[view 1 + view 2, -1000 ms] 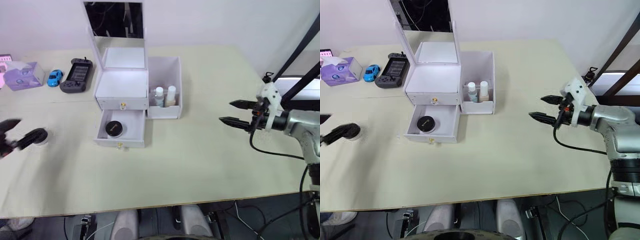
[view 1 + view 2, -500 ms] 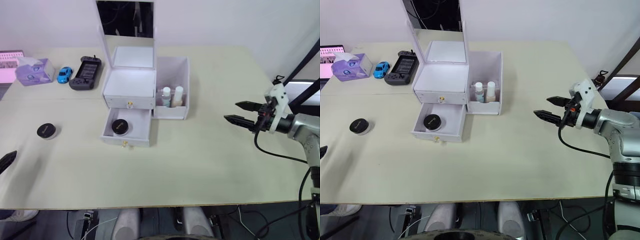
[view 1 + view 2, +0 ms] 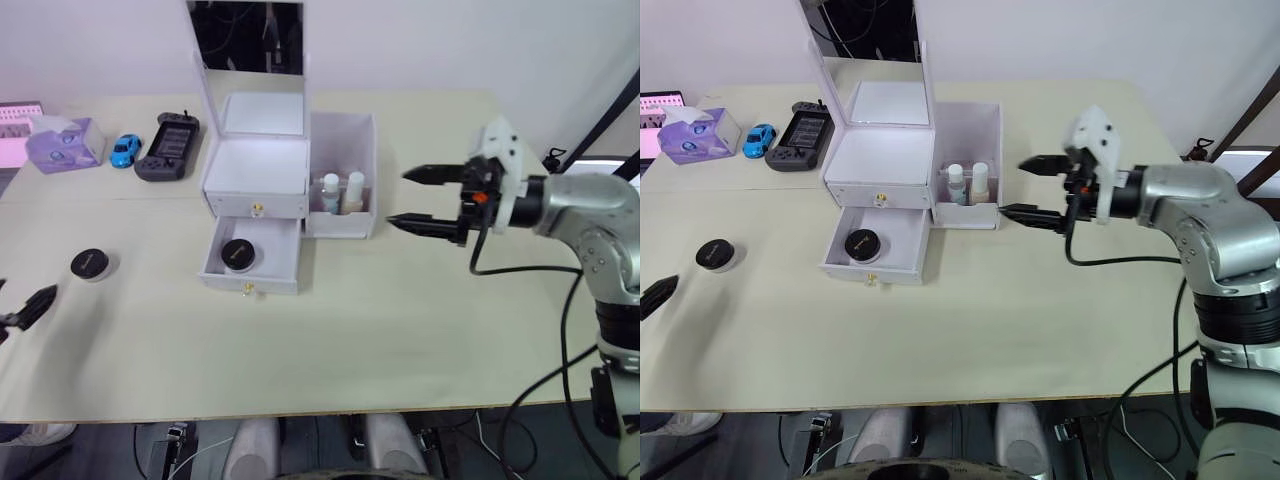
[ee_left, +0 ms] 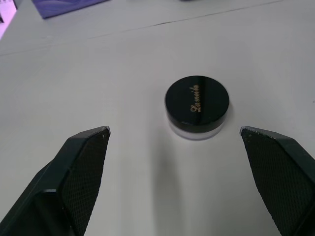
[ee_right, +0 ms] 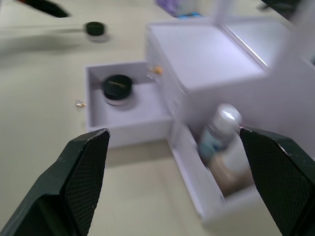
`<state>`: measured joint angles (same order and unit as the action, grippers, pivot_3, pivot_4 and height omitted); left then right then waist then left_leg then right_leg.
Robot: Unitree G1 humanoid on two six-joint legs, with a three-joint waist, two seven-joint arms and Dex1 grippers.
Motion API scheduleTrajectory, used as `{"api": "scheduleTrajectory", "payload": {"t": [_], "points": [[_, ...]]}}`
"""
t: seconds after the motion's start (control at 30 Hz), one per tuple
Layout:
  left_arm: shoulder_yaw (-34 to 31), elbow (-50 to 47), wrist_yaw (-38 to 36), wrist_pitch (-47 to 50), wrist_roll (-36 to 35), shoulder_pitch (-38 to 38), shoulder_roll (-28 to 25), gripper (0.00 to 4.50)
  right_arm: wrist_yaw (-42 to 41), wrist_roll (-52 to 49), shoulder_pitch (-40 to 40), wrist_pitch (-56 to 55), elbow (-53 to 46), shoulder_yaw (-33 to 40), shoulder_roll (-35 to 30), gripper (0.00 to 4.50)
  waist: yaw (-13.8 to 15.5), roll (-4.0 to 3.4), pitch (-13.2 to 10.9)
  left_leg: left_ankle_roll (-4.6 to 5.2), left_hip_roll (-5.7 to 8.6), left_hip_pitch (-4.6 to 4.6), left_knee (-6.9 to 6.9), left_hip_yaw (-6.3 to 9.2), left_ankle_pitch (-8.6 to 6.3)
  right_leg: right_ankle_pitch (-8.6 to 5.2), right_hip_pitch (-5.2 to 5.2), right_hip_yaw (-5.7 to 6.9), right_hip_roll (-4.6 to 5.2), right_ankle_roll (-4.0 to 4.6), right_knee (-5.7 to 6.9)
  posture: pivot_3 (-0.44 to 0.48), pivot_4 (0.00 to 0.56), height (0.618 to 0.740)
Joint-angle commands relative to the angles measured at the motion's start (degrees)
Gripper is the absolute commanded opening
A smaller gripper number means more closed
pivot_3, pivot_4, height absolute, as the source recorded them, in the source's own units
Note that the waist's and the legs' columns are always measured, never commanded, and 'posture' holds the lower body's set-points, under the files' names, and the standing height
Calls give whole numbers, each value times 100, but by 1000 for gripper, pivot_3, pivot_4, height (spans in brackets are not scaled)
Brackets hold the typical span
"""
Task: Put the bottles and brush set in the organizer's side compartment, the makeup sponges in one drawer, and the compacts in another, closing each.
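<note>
The white organizer (image 3: 256, 175) stands mid-table with its mirror upright and its lower drawer (image 3: 250, 272) pulled out. One black compact (image 3: 237, 254) lies in that drawer. Both bottles (image 3: 342, 193) stand in the side compartment (image 3: 343, 140). A second compact (image 4: 197, 103) sits on the table at the left, just ahead of my open left gripper (image 4: 173, 130). My right gripper (image 3: 397, 198) hangs open just right of the side compartment, holding nothing. The brush set and the makeup sponges are out of view.
A purple tissue box (image 3: 62, 143), a blue toy car (image 3: 124, 150) and a black game controller (image 3: 160, 160) lie at the back left. The upper drawer (image 3: 255, 206) is shut. Bare tabletop (image 3: 400, 320) spreads in front of the organizer and to its right.
My right gripper has swung left, from the table's right side up to the side compartment. My left gripper drew back off the left compact, which stays on the table. The camera also shifted.
</note>
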<state>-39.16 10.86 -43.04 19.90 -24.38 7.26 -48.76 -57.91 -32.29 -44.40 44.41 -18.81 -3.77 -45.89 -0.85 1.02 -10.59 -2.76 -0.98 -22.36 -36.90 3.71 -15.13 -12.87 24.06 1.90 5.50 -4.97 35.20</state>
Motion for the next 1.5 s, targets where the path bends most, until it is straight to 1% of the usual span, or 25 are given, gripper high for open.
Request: {"api": "scheduleTrajectory", "payload": {"t": [0.03,0.1,0.2,0.33,0.4,0.57,0.77,0.9,0.93,1.0,1.07,1.17,1.3,1.43,1.5], "points": [[143,-525,281,479,-36,-118,-38,4452,97,-316,-602,487,-399,-251,283,4500,-4,7,1,0,0,0,0,-2,0,0,1,-2,0,0,0,0,150,740],[236,-731,441,917,-111,-245,-44,4452,42,-459,-959,899,-298,-452,434,4500,-5,7,2,0,0,-2,-1,-6,0,1,3,-6,-1,0,1,0,150,740],[348,-872,801,1675,-141,-563,-106,4452,143,-339,-1358,1204,73,-731,679,4500,4,15,7,0,0,-1,-2,-6,0,2,3,-7,-2,0,2,0,150,740],[669,-869,1052,2205,54,-804,-217,4452,67,-205,-1496,1228,177,-943,703,4500,6,20,9,0,1,0,-3,-6,0,2,2,-8,-4,0,4,0,150,740],[835,-662,1163,2304,128,-1076,-211,4452,59,-111,-1540,1158,223,-1013,735,4500,6,20,9,1,2,-1,-1,-8,0,3,4,-10,-4,-2,3,0,150,740],[1306,109,1184,2069,406,-1712,-177,4452,77,41,-1585,1081,255,-1058,761,4500,-4,24,10,1,1,0,-1,-7,1,12,8,-11,-9,-17,12,0,150,740],[1704,989,1190,1777,706,-2395,-211,4452,102,130,-1590,1135,194,-999,679,4500,-9,26,10,1,0,-1,-2,-7,1,14,13,-13,-14,-20,16,0,150,740],[1860,1342,1148,1706,790,-2737,-149,4452,132,174,-1571,1161,147,-969,621,4500,-8,26,10,1,-1,-1,-2,-7,1,14,13,-14,-14,-21,17,0,150,740],[1882,1382,1127,1708,799,-2776,-143,4217,143,177,-1563,1176,133,-958,611,4500,-8,26,10,1,0,-1,-2,-8,1,14,13,-15,-13,-21,17,0,150,740],[1901,1421,1092,1733,807,-2812,-147,3609,169,168,-1550,1215,105,-930,603,4500,-8,26,10,1,0,-1,-2,-8,1,14,13,-16,-13,-22,17,0,150,740],[1894,1484,1130,1732,853,-2842,-210,2696,197,150,-1527,1263,63,-905,587,4500,-8,26,10,1,0,-1,-2,-8,1,15,14,-16,-14,-22,17,0,150,740],[1816,1506,1083,1803,845,-2858,-354,2677,213,135,-1501,1309,15,-893,567,4500,-9,27,10,1,-1,-1,-2,-7,1,15,14,-16,-13,-22,21,0,150,740],[1762,1233,921,1896,756,-2934,-571,2677,210,153,-1479,1299,17,-887,541,4500,-16,28,9,1,-1,-1,-2,-8,1,15,15,-16,-13,-22,21,0,150,740],[1849,550,505,2038,540,-3094,-778,2677,182,179,-1470,1242,54,-894,515,4500,15,29,9,0,-1,-2,-2,-7,1,14,15,-16,-13,-22,20,0,150,740],[1925,61,194,2250,301,-3254,-853,2677,174,195,-1469,1215,71,-902,511,4500,23,32,9,0,-1,-6,-3,-7,2,14,15,-16,-13,-21,17,0,150,740]]}}
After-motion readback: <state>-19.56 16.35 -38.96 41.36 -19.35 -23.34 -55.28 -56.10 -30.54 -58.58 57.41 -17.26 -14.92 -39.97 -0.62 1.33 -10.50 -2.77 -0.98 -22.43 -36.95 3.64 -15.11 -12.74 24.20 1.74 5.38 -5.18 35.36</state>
